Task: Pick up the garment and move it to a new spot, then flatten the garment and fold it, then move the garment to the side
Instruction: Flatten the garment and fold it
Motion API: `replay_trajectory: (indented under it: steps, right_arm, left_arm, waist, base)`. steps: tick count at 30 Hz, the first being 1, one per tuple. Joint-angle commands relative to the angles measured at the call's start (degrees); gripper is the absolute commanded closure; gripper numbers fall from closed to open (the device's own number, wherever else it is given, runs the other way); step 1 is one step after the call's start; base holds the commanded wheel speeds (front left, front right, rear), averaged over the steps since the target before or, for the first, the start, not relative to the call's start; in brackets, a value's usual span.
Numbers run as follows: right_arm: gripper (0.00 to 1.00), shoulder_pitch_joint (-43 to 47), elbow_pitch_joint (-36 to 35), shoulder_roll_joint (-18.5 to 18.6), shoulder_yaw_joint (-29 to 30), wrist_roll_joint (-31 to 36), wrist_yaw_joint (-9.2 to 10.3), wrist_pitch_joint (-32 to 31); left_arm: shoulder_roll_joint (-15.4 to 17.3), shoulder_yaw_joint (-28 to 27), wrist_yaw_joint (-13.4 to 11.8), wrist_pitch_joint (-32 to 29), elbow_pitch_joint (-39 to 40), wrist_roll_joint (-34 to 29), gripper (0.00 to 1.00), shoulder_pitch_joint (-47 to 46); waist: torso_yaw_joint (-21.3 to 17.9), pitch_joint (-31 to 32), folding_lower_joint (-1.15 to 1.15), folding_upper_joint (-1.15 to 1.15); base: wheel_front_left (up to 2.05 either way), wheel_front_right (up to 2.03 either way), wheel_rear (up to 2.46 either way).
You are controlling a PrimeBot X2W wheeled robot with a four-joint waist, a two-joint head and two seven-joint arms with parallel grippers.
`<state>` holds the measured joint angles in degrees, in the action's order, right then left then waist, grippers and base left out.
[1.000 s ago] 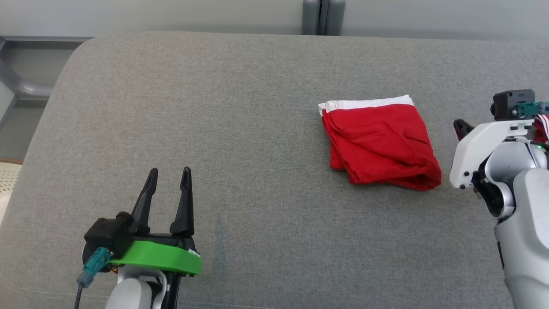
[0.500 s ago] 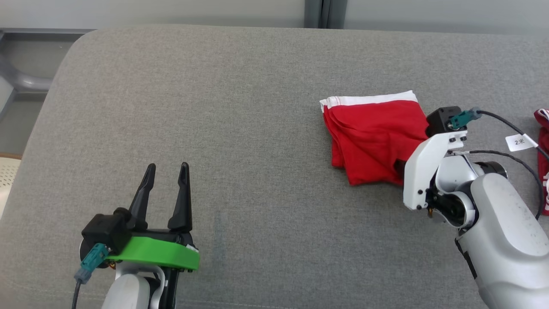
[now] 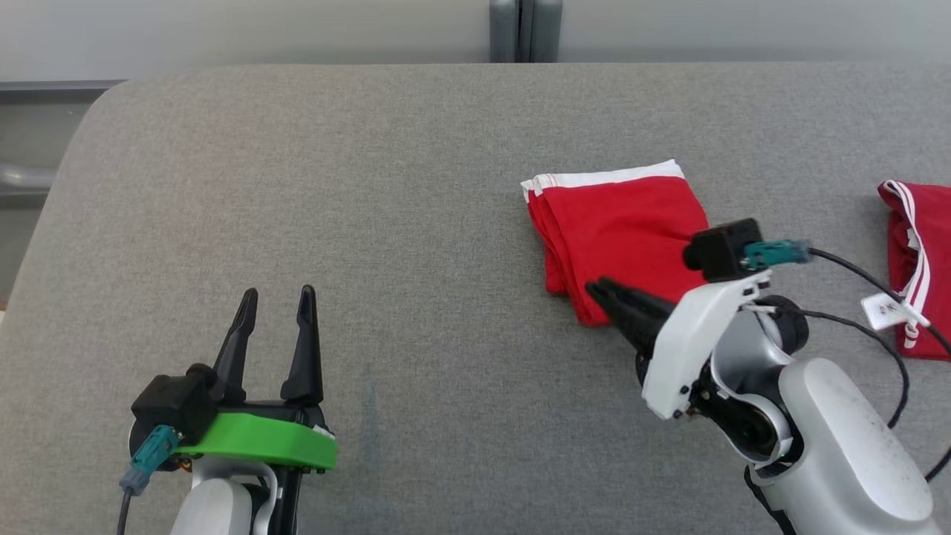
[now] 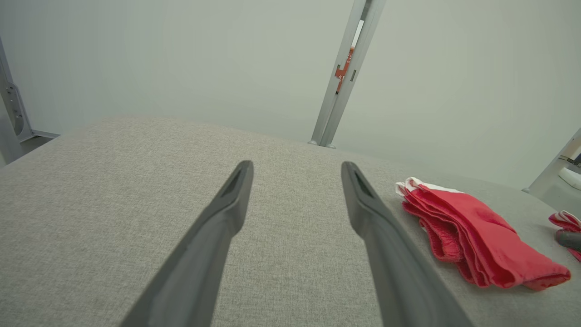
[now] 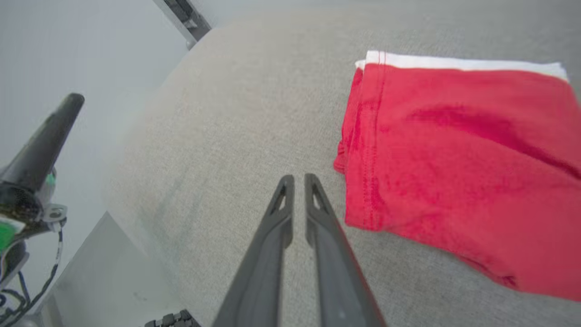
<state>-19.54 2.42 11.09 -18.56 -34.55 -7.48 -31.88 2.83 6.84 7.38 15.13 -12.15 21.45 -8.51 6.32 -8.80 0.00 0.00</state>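
Nearest to the robot, at the near left of the grey fabric-covered bench [image 3: 416, 148], the left tool [image 3: 277, 293] hangs with its two fingers spread wide and nothing between them, pointing away from the robot. It is well apart from the task's thing. A little farther, on the robot's right side, the right tool [image 3: 598, 288] points away and toward the robot's left. Its fingers are almost pressed together, with only a thin slit between them in the right wrist view, and they hold nothing. Their tips are in the air, well above the near left part of the folded red shorts [image 3: 617, 230]; they do not touch the cloth. Seen along this tool [image 5: 298, 178], the shorts [image 5: 454, 150] lie ahead and to the right of the fingers, not in front of the slit. So I judge that the tool must open and turn or shift toward the cloth before it can take it, and that the right arm is clearly the nearer one. The shorts lie flat on the right half of the bench, almost square, with the white waistband along the far edge and the stacked layers facing the robot's left. Farther right lies another red garment with white stripes [image 3: 910, 253].
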Motion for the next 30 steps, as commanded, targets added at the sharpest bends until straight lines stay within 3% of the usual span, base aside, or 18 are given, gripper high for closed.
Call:
replay_trajectory:
  steps: [1, 6, 12, 19, 24, 30]
  right_arm:
    - [0.00, 1.76, -1.07, -0.35, 1.72, 1.19, -0.03, 3.59]
    - [0.00, 4.70, -3.25, -0.94, 5.79, 7.66, -0.03, 17.97]
    - [0.00, 7.48, 0.36, -1.48, 11.78, 12.19, -0.03, 32.18]
    - [0.00, 8.17, 10.06, 0.31, 15.14, 11.40, -0.03, 38.47]
    - [0.00, 6.71, 15.49, 3.73, 12.12, 14.23, -0.03, 41.65]
    - [0.00, 6.97, 20.36, 3.95, 10.72, 15.79, -0.03, 44.85]
  left_arm:
    - [0.13, -0.29, 0.14, -0.02, -0.22, -0.21, 0.00, 0.77]
    - [0.12, -1.64, 0.14, -0.02, -0.51, -1.12, 0.00, 1.15]
    - [0.15, -3.60, -0.52, -0.02, 0.16, -2.81, 0.00, 2.17]
    - [0.16, -4.47, -0.41, -0.02, -0.88, -4.35, 0.00, 3.85]
    - [0.17, -4.26, -0.08, -0.02, -2.34, -5.78, 0.00, 4.69]
    - [0.16, -4.57, 0.02, -0.02, -3.93, -5.72, 0.00, 4.75]
  waist:
    - [-0.73, 0.84, 0.00, 0.00]
    - [-2.51, 2.07, 0.00, 0.00]
    - [-3.76, 3.61, 0.00, 0.00]
    - [-4.50, 5.95, 0.00, 0.00]
    - [-4.65, 7.06, 0.00, 0.00]
    - [-4.55, 8.59, 0.00, 0.00]
  base:
    - [0.00, 0.00, 0.00]
    - [0.00, 0.00, 0.00]
    - [0.00, 0.00, 0.00]
    - [0.00, 0.00, 0.00]
    - [0.00, 0.00, 0.00]
    - [0.00, 0.00, 0.00]
